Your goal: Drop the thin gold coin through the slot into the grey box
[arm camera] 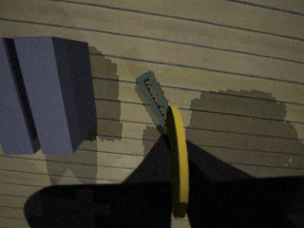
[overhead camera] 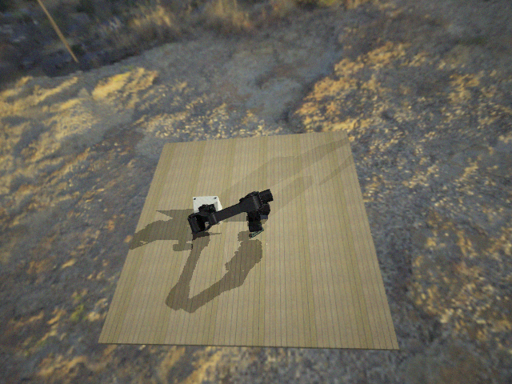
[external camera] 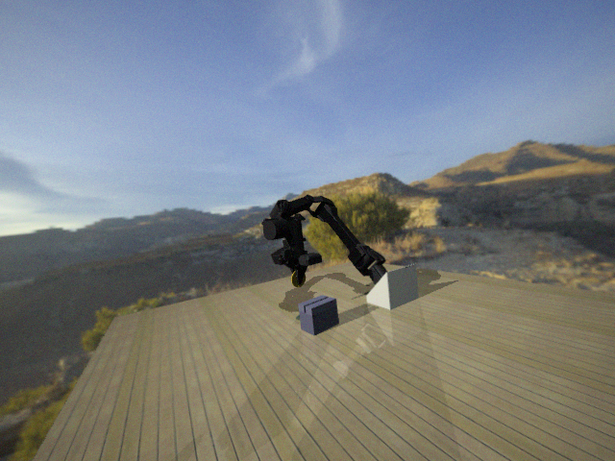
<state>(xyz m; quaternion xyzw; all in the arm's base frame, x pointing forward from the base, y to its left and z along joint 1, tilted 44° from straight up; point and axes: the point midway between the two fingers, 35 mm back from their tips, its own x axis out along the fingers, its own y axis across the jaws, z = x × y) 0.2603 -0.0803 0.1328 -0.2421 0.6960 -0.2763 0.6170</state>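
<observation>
Between the nearly closed pincer's fingertips, the gold coin [external camera: 295, 279] [arm camera: 179, 163] is gripped upright.

Wooden table [overhead camera: 289, 264] [external camera: 447, 387] [arm camera: 228, 52]: planked, lines running along the top. White wedge-shaped block [overhead camera: 205, 200] [external camera: 403, 286]: stands on the planks, sloped side visible in the exterior view. Outdoors I note blurred rocky ground [overhead camera: 446, 178], a green bush [external camera: 364, 218], brown hills [external camera: 536, 160], and blue sky [external camera: 173, 99] with thin white cloud [external camera: 305, 60].
</observation>
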